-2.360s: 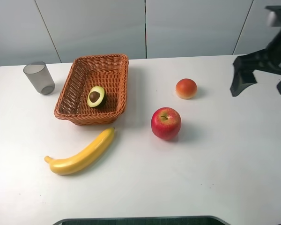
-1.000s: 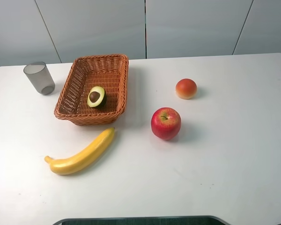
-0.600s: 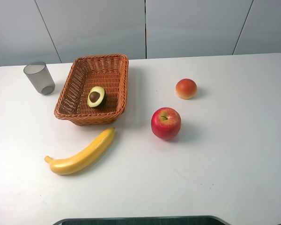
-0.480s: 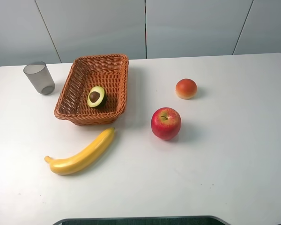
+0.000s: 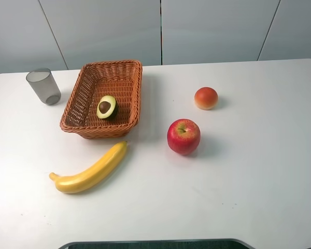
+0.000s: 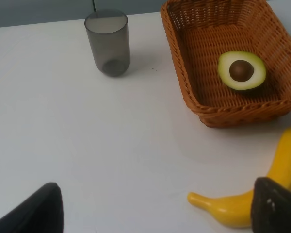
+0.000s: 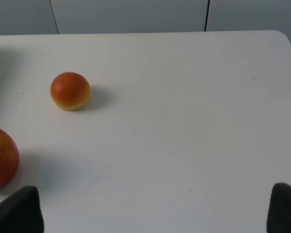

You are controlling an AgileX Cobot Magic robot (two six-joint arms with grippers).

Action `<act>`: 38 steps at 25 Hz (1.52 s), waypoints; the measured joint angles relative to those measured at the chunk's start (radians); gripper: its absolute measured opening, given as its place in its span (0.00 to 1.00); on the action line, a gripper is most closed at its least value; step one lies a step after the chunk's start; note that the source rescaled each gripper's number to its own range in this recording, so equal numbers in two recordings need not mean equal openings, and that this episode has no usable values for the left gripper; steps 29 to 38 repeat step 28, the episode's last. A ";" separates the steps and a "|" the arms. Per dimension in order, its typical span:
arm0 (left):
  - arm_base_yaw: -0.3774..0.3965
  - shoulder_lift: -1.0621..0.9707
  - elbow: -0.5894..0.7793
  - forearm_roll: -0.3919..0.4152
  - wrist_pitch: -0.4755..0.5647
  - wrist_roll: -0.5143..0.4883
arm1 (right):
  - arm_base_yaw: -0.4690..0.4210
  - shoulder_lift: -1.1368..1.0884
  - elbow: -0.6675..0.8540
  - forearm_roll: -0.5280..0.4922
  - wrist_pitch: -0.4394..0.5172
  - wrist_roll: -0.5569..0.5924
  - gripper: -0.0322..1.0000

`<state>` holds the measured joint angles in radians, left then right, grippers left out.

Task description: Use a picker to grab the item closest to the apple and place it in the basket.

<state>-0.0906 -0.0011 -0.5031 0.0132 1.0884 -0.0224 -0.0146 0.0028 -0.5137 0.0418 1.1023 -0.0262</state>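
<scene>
From above, the small orange-red fruit (image 5: 206,97) sits on the tabletop (image 5: 249,171) just behind the apple (image 5: 183,136), well right of the basket (image 5: 88,120). The left tool (image 6: 155,206) gapes empty above the banana (image 6: 262,194). The right tool (image 7: 155,208), also spread wide, faces the fruit: it looks smooth, rigid and roll-prone, best pinched across its middle.

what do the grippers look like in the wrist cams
Little shows. The left gripper appears only as two dark, matte fingertips with blunt rounded ends, the right gripper as two similar black tips. No cables are visible, and neither arm appears in the high view.
</scene>
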 joint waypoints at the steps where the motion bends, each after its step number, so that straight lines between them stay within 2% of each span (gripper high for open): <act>1: 0.000 0.000 0.000 0.000 0.000 0.000 | 0.000 0.000 0.000 0.000 0.000 0.000 1.00; 38: 0.000 0.000 0.000 0.000 0.000 0.000 | 0.000 0.000 0.000 -0.006 -0.002 0.026 1.00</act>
